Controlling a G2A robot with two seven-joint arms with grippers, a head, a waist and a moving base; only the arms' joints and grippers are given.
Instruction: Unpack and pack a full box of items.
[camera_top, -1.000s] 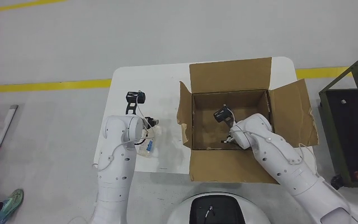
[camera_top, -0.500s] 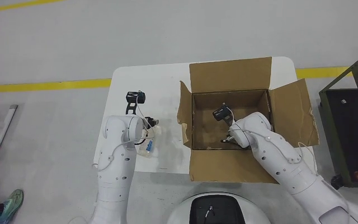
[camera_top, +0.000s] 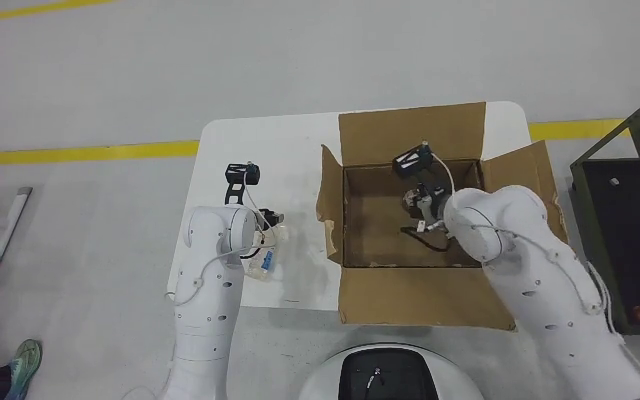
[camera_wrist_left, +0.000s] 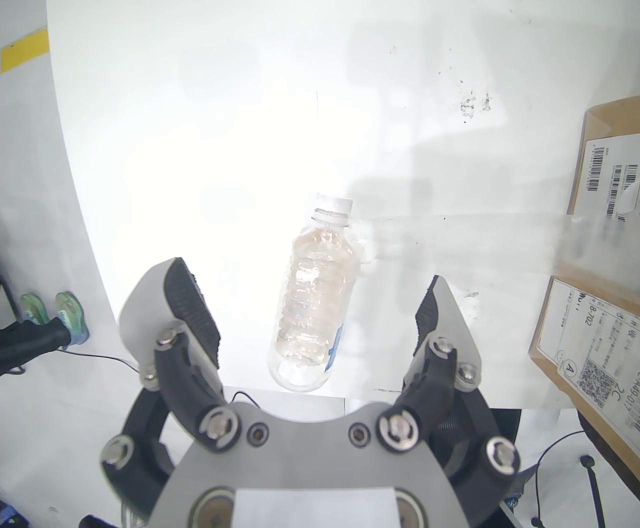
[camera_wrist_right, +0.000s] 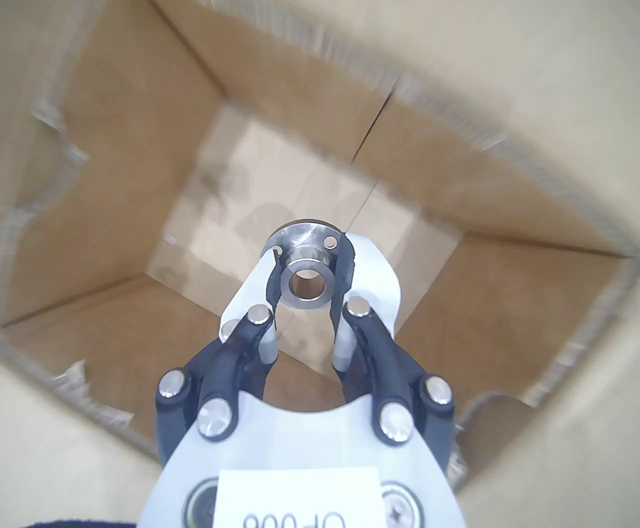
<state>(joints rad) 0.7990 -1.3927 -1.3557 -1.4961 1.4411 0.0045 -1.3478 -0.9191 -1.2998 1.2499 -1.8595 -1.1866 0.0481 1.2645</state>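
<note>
An open cardboard box (camera_top: 362, 215) stands on the right half of the white table (camera_top: 270, 150). My right gripper (camera_wrist_right: 308, 260) hangs above the inside of the box (camera_wrist_right: 250, 160), shut on a shiny metal flange (camera_wrist_right: 306, 277) with a round bore. In the top view the flange (camera_top: 411, 198) shows over the box's far half. A clear plastic bottle (camera_wrist_left: 315, 300) with a white cap lies on the table left of the box. My left gripper (camera_wrist_left: 309, 279) hovers just above it, open, with one finger on each side. The bottle (camera_top: 265, 262) shows beside the left arm.
The box flaps (camera_top: 520, 205) are spread out to all sides, and the left flap (camera_wrist_left: 595, 280) with labels is close to the bottle. A dark green rack (camera_top: 605, 235) stands right of the table. Bare table lies beyond the bottle.
My right gripper has risen and moved toward the far side of the box, carrying the metal flange. The left arm and the bottle have not moved.
</note>
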